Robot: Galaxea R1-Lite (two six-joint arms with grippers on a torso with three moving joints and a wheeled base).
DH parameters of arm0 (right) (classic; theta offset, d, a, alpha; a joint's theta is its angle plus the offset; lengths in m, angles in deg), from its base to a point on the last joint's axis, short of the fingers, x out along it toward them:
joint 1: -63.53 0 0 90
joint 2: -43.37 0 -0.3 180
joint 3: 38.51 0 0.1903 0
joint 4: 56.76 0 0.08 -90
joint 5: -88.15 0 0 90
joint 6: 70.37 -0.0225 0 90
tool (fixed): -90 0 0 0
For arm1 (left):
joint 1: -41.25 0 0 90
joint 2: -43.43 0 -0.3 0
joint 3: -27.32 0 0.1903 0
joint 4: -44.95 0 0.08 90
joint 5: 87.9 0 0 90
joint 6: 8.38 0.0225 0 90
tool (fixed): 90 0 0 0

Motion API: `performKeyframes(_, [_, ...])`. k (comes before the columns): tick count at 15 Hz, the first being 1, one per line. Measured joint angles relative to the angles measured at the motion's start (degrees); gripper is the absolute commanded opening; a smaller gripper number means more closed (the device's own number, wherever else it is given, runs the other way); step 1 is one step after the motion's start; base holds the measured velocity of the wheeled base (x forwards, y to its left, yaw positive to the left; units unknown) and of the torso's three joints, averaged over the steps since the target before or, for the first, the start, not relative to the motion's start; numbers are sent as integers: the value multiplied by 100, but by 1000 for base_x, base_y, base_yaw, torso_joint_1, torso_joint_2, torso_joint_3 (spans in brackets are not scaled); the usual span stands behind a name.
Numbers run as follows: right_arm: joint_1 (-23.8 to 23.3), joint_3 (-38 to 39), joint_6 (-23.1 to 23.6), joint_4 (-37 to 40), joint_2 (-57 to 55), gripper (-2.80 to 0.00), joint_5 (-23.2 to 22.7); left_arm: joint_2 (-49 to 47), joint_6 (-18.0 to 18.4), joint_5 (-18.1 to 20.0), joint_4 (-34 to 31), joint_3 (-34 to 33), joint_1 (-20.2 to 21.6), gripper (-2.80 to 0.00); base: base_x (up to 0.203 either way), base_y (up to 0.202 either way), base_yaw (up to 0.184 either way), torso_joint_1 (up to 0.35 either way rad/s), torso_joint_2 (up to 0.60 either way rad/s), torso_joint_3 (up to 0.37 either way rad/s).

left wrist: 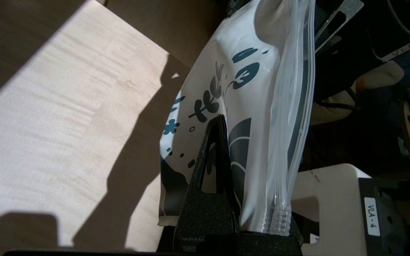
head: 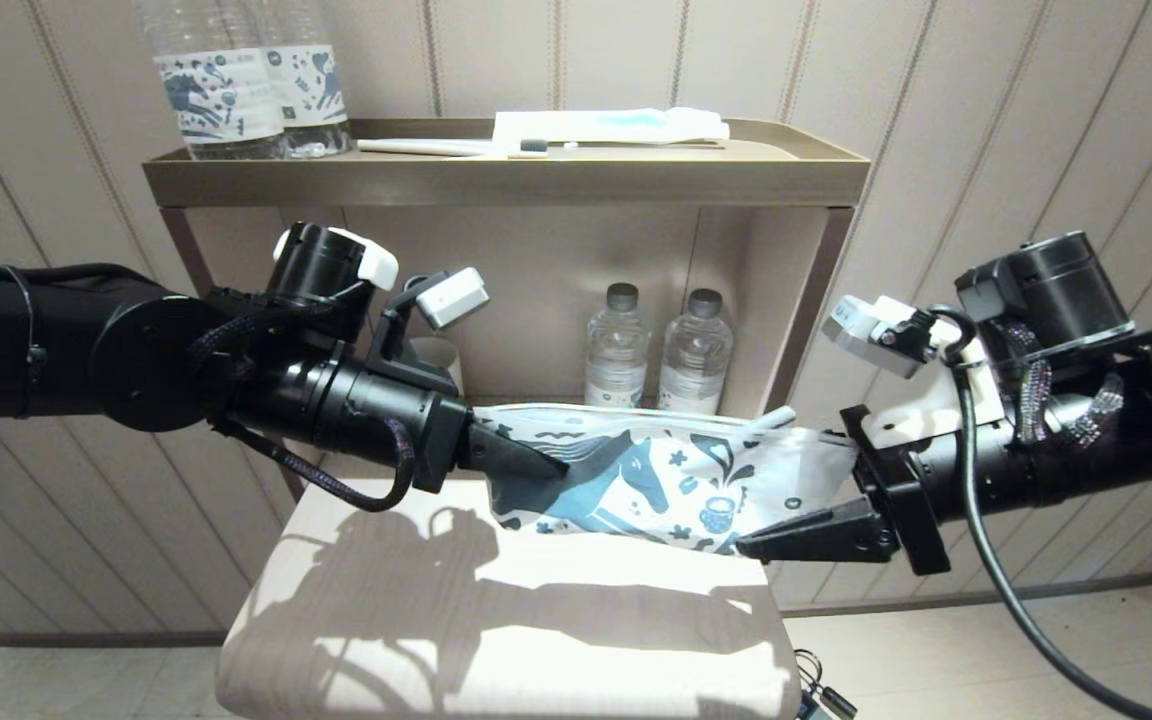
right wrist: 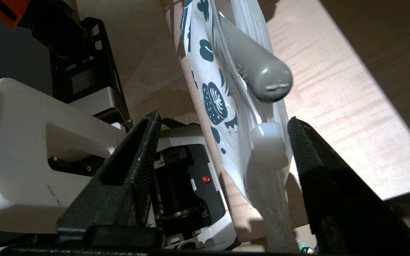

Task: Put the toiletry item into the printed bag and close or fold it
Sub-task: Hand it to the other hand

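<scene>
Before you stands a tan shelf unit (head: 506,180) with a raised-rim top tray and an open compartment below, set against a wall of pale vertical panelling (head: 986,110). In front, a light wood tabletop (head: 496,620) takes bright light and hard shadows. Pale floor (head: 986,650) lies below.

The printed bag (head: 656,475) hangs stretched between the two grippers above the table (head: 496,620), its left end pinched in the left gripper (head: 526,458) and its right end lying between the spread fingers of the right gripper (head: 816,500). The toiletry item (right wrist: 258,71) sits in the bag, its handle end poking out just beyond the right gripper's fingertips. Behind both grippers stands a shelf unit (head: 506,180) with two bottles (head: 656,350) in its lower compartment.
</scene>
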Motion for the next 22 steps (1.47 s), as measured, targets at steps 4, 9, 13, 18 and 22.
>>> performKeyframes(4, [-3,8,7,0,11,0,2,0,5,0,-1,0,0,-280,0,0,0,0,0,0])
performKeyframes(9, [-4,8,7,0,11,0,4,0,8,-2,-1,-9,2,-280,0,0,0,0,0,0])
performKeyframes(13, [-9,-10,2,9,20,0,21,0,11,-9,0,-6,2,-280,0,0,0,0,0,0])
performKeyframes(18, [-49,12,24,-11,56,-280,32,0,16,-9,-1,0,2,-280,0,0,0,0,0,0])
performKeyframes(22, [-45,11,49,-9,37,-280,26,4,16,-9,1,-6,1,-280,0,0,0,0,0,0])
